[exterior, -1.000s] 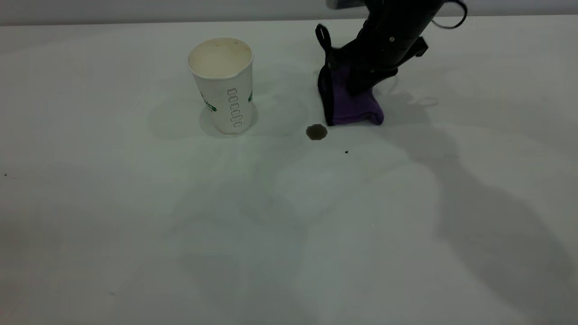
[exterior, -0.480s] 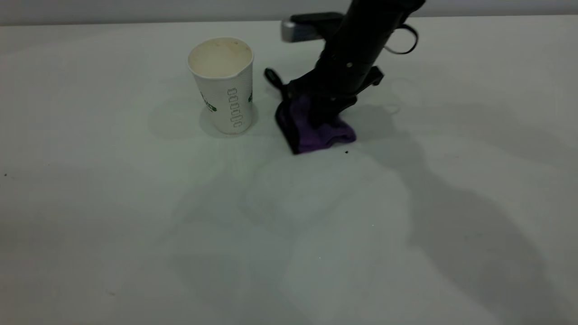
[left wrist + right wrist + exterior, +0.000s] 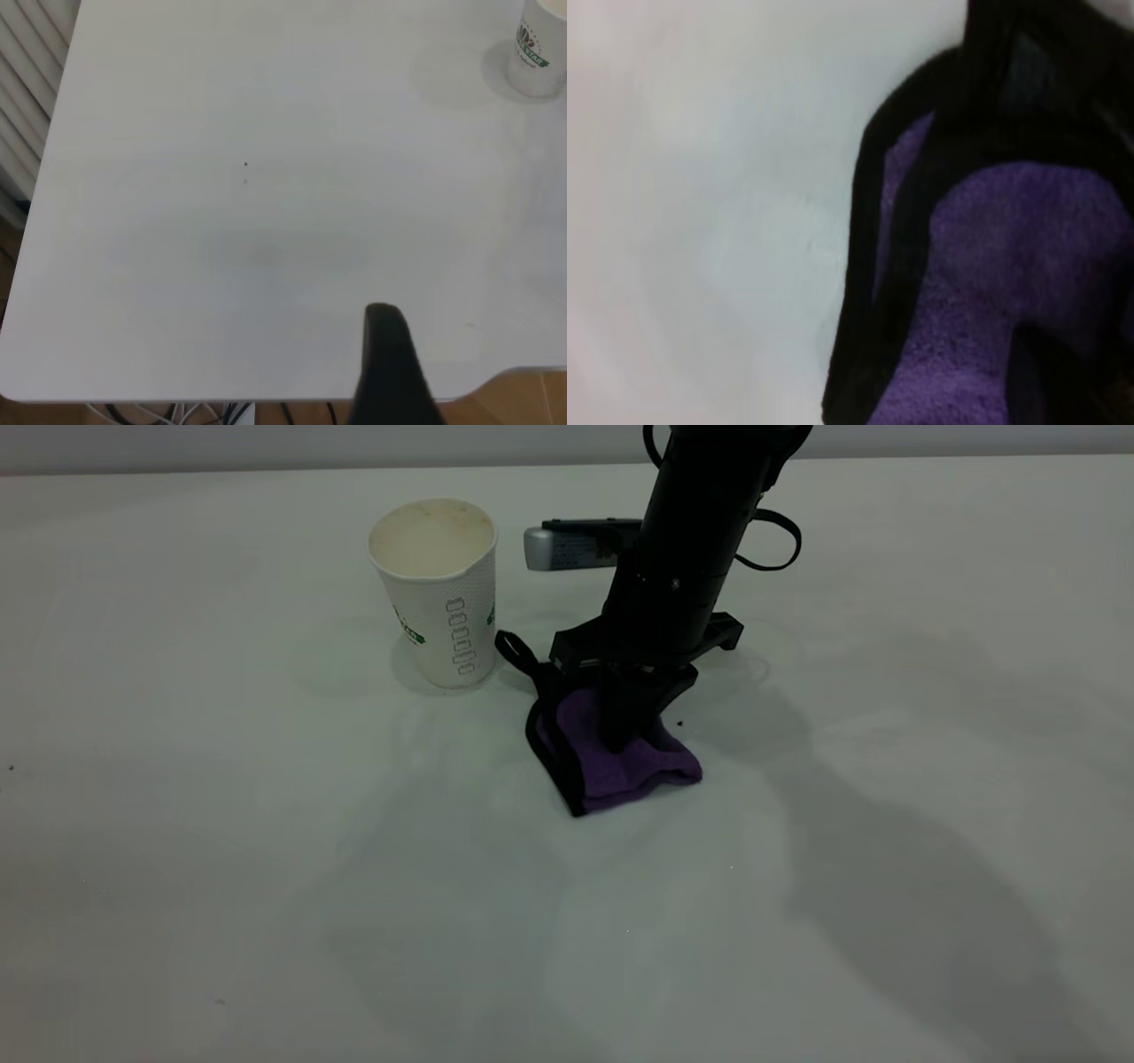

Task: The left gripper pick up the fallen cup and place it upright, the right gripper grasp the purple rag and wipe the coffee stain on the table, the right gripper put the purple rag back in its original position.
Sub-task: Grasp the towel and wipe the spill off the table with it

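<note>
Right tool [image 3: 627,737] pinching purple rag [image 3: 620,766], dragging it nearer than cup [image 3: 438,589]; coffee stain gone, wipe seemingly finishing; left tool [image 3: 390,367] parked, spread unclear.

Right arm body: matte black cylindrical housing, widening slightly toward the wrist.
Right arm screws: one small pale screw head or rivet shows on the housing's near face.
Right arm cable [image 3: 772,538]: thin black loop standing off the housing's right side.
Right arm grey block [image 3: 567,546]: pale grey rounded rectangular piece with a black top strip, projecting from the housing's left side.
Right wrist bracket: flat black plate with short lugs sticking out left and right.
Right gripper [image 3: 629,726]: black, dark fingers tapering below the bracket.
Left gripper [image 3: 390,372]: only one black, rounded, matte finger shows, in the left wrist view.
</note>
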Controlling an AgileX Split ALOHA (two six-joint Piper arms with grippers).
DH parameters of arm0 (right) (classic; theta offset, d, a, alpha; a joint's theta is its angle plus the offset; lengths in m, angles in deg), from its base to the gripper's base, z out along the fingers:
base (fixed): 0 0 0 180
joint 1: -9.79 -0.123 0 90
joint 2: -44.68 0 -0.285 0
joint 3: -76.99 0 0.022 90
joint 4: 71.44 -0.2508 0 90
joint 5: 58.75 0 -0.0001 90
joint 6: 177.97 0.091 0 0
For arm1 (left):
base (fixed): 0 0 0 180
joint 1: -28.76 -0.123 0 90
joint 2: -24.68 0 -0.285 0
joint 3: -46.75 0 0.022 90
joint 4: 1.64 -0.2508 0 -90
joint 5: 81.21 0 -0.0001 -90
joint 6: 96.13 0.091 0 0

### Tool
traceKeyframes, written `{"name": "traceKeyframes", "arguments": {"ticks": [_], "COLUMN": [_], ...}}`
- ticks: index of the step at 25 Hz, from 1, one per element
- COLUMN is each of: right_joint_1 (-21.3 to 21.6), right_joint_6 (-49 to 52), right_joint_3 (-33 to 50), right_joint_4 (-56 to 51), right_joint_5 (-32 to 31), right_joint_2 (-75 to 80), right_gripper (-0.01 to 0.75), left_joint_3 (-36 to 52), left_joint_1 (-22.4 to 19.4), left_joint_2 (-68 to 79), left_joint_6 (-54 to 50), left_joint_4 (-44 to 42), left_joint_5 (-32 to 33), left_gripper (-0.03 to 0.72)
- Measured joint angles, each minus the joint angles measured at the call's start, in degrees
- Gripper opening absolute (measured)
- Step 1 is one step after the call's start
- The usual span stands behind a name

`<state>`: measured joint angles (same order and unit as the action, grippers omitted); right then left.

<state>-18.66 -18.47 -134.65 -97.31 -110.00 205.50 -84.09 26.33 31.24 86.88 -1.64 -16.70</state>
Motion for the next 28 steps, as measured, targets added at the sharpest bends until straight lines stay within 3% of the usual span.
{"name": "traceKeyframes", "arguments": {"ticks": [7, 21, 25, 28], "right_joint_1": [2.8, 22.5, 23.8, 23.7], "right_joint_6": [7.6, 8.5, 6.3, 4.3], "right_joint_3": [-0.2, -0.2, -0.2, -0.2], "right_joint_4": [8.4, 12.5, 11.5, 10.2], "right_joint_5": [-1.4, -7.1, -7.5, -7.6], "right_joint_2": [-0.1, -0.3, -0.3, -0.3], "right_gripper": [0.051, 0.061, 0.097, 0.172], "left_joint_3": [0.0, 0.0, 0.0, 0.0], "left_joint_1": [0.0, 0.0, 0.0, 0.0], "left_joint_2": [0.0, 0.0, 0.0, 0.0], "left_joint_6": [0.0, 0.0, 0.0, 0.0], "left_joint_4": [0.0, 0.0, 0.0, 0.0], "left_joint_5": [0.0, 0.0, 0.0, 0.0], "left_gripper": [0.538, 0.538, 0.538, 0.538]}}
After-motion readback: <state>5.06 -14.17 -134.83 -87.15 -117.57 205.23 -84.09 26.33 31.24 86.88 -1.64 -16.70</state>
